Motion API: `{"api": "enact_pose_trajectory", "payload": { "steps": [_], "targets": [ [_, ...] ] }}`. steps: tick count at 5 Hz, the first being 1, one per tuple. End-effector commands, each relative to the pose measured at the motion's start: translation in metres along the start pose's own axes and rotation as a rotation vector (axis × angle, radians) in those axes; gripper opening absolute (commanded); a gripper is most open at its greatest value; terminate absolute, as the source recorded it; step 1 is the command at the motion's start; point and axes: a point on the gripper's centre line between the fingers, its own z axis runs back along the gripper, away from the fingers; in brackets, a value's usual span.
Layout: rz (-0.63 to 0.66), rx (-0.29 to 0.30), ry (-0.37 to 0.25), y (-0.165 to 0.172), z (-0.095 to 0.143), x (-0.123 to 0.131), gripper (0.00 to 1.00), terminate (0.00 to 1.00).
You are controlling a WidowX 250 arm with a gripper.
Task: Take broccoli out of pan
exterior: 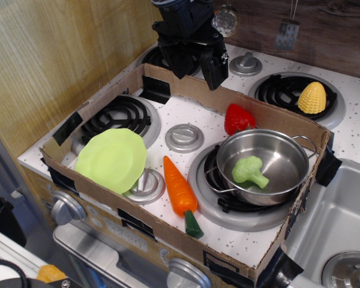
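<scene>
The light-green broccoli [249, 171] lies inside the shiny steel pan [288, 180], on its left side. The pan sits on the front right burner inside a cardboard-walled area. My black gripper [197, 67] hangs high at the back, above the cardboard's far wall, well away from the pan and up-left of it. Its fingers [214, 71] stand apart and hold nothing.
A lime-green plate [111, 159] lies over the front left. An orange carrot [180, 193] lies beside the pan's burner. A red pepper [238, 118] stands behind the pan. Yellow corn [312, 98] sits on the back right burner. A cardboard wall [168, 237] rings the stove; a sink [339, 234] is at right.
</scene>
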Motion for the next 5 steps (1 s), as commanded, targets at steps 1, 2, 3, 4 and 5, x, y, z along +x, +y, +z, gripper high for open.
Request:
{"api": "enact_pose_trajectory", "payload": {
  "steps": [1, 2, 3, 4, 5],
  "targets": [
    [0.0, 0.0, 0.0, 0.0, 0.0, 0.0, 1.0, 0.0],
    [0.232, 0.103, -0.002, -0.011, 0.01, 0.002, 1.0, 0.0],
    [0.479, 0.154, -0.007, -0.03, 0.016, 0.007, 1.0, 0.0],
    [0.703, 0.182, -0.009, -0.046, 0.019, 0.015, 1.0, 0.0],
    [0.92, 0.255, -0.024, -0.061, 0.012, 0.024, 1.0, 0.0]
  ]
}}
